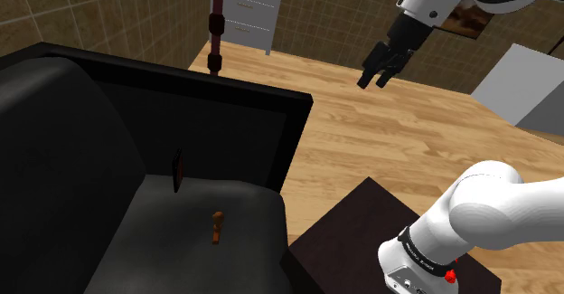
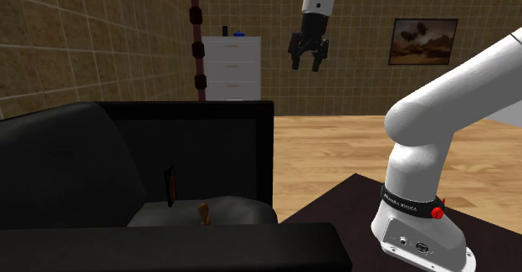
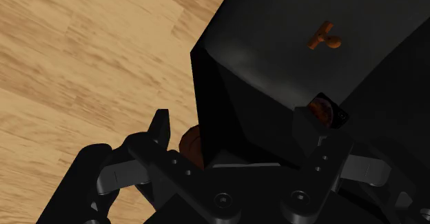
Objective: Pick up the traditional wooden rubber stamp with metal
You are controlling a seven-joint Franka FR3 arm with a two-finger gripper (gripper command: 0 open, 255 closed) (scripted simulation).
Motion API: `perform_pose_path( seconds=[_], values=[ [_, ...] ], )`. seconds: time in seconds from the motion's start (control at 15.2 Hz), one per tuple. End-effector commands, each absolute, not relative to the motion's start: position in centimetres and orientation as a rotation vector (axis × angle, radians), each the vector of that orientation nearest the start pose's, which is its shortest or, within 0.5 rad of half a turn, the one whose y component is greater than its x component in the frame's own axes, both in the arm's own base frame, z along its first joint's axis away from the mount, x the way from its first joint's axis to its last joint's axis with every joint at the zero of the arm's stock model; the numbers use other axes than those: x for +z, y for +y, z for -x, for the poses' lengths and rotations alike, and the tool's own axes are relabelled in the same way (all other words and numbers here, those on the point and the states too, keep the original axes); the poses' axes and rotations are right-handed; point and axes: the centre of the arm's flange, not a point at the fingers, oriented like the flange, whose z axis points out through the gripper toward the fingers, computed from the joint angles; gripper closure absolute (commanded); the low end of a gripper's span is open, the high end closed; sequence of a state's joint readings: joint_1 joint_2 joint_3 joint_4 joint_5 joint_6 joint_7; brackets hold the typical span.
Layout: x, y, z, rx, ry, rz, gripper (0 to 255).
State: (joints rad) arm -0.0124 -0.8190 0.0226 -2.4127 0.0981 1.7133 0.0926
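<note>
At the shoulder view's left, a black sofa (image 1: 54,138) holds the small brown stamp (image 1: 217,226). It lies on its side on the dark seat cushion, near the middle. A thin dark slab (image 1: 178,170) stands upright just behind it, apart from it and close to the backrest. Behind the sofa rises a dark red beaded pole (image 1: 215,25), with a white drawer unit (image 1: 249,12) against the tiled wall beyond. Further right, the arm reaches up and out from its dark stand (image 1: 361,220). The gripper (image 1: 380,71) hangs high over the wooden floor (image 1: 398,138), past the sofa's armrest and well apart from the stamp. In the wrist view its fingers (image 3: 160,126) stand apart, released. A framed picture (image 2: 423,42) hangs on the wall at the second exterior view's right.
</note>
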Motion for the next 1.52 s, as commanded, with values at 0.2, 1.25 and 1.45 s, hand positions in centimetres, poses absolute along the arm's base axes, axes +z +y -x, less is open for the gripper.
perform_pose_path(
  seconds=[0.2, 1.25, 1.45],
  values=[
    [56.1, 4.4, -32.3, -0.167, 0.133, 3.058, 0],
    [41.5, 19.7, -37.5, -0.116, 0.055, 3.122, 0],
    [38.7, 22.5, -38.3, -0.106, 0.040, 3.133, 0]
  ],
)
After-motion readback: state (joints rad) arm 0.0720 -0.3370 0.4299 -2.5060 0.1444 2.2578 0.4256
